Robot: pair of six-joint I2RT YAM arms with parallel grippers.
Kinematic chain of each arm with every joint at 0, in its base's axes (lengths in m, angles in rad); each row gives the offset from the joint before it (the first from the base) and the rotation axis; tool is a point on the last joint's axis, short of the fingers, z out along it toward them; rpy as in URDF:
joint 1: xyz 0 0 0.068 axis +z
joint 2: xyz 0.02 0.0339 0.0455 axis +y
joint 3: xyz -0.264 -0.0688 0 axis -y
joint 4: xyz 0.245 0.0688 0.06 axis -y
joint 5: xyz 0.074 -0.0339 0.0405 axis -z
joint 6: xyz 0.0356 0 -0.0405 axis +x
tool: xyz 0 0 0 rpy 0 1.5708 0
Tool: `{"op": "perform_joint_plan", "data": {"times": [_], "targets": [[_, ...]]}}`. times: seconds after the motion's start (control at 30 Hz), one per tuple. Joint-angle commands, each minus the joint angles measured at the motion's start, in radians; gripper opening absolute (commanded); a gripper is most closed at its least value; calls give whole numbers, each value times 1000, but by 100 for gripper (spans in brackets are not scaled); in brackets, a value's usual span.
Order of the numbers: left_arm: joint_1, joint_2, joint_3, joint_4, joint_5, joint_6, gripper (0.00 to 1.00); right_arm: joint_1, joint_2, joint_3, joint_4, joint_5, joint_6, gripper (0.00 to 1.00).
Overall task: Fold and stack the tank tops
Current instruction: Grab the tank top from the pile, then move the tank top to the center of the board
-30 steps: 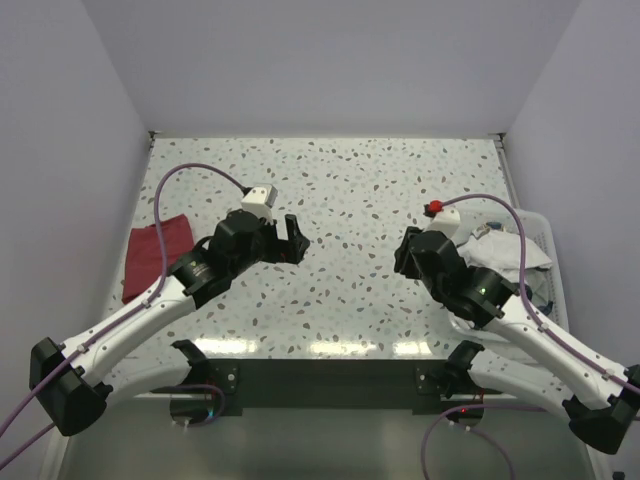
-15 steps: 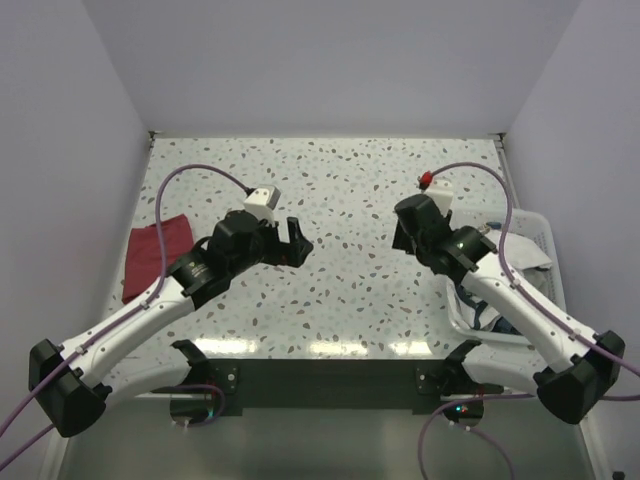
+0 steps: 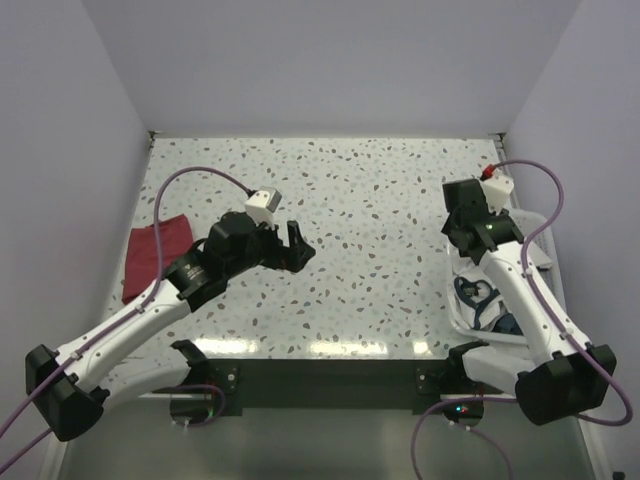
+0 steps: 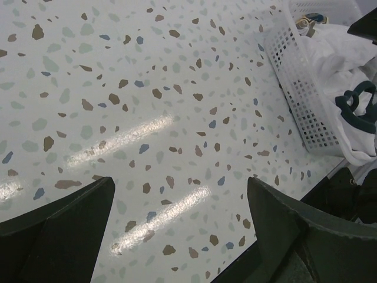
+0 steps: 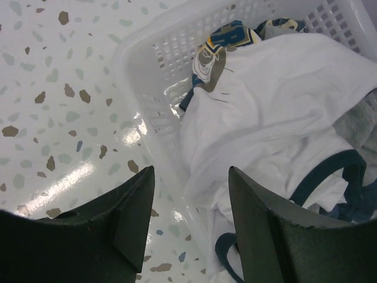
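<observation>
Tank top (image 5: pixel 265 118) in basket (image 5: pixel 168 68), right

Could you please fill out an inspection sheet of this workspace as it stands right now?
Surface: speckled table, glossy, no spills seen.
Job's things: dark red tank top lies flat at the table's left edge; white tank top with navy trim lies crumpled in the basket.
Clutter: the basket is white lattice plastic and sits at the table's right edge; some grey cloth is also inside.
Grippers: left gripper open, empty, over bare table; right gripper open, empty, above the basket's wall.
Cables: a purple cable loops off each wrist.
Surroundings: plain pale walls on three sides.
</observation>
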Motion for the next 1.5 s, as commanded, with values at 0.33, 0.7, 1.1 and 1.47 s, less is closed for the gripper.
{"op": "perform_joint_plan", "data": {"times": [0.33, 0.7, 1.1, 1.47], "targets": [[-2, -50, -28, 15, 73, 22, 100, -81, -29, -212, 94, -35, 103, 57], [-1, -61, -25, 18, 48, 18, 100, -84, -55, 10, -12, 51, 51, 0], [-2, -108, 59, -25, -108, 7, 100, -60, -13, 649, 126, -461, -188, 0], [29, -120, 137, -50, -274, -24, 100, 265, 208, 1059, 212, -583, -193, 0]]}}
